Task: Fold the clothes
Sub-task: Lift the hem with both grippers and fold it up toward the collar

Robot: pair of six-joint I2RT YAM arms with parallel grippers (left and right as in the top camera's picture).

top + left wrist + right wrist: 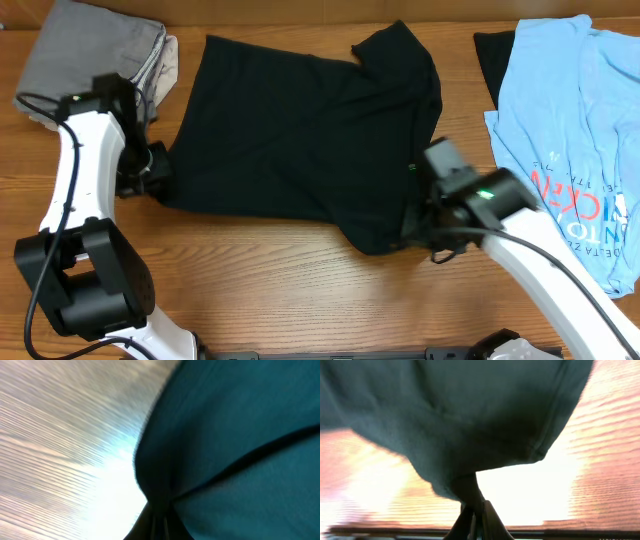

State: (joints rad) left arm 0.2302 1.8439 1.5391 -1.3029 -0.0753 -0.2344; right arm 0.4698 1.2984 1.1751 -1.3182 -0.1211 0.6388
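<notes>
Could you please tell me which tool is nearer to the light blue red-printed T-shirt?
Right. The right tool pinches the plain black T-shirt's corner beside the light blue tee; the left tool holds its far edge.

Readable marking: one item only. The light blue T-shirt (570, 90), at the right edge of the overhead view, carries a red print (590, 205) with smaller lines beneath it.

- Large line: partly legible, approximately "ICKEN".
- Lower lines: fragments resembling "NTO" and "DELTA Z".

The print runs off the frame edge and over folds, so complete wording cannot be confirmed.
</notes>
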